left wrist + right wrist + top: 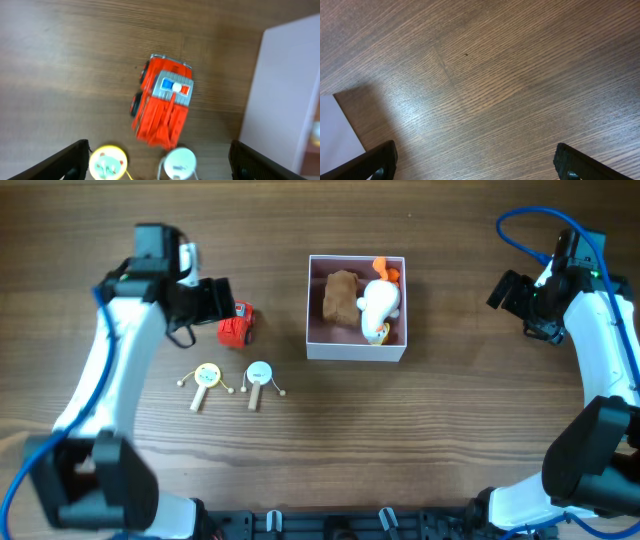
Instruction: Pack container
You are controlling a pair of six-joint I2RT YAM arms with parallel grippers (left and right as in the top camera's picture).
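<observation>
The container [357, 352], a white-walled square box with a pink inside, stands at the table's middle; its white wall also shows in the left wrist view [285, 90]. In it lie a brown toy [341, 295] and a white and orange plush [380, 302]. A red toy truck [237, 326] lies left of the box, seen close in the left wrist view [162, 102]. My left gripper [216, 300] is open and empty, just left of and above the truck. My right gripper [508, 290] is open and empty over bare wood, right of the box.
Two small rattle drums lie in front of the truck: a yellow one [207, 376] [107, 162] and a pale blue one [259, 373] [179, 161]. A corner of the white box shows in the right wrist view [337, 132].
</observation>
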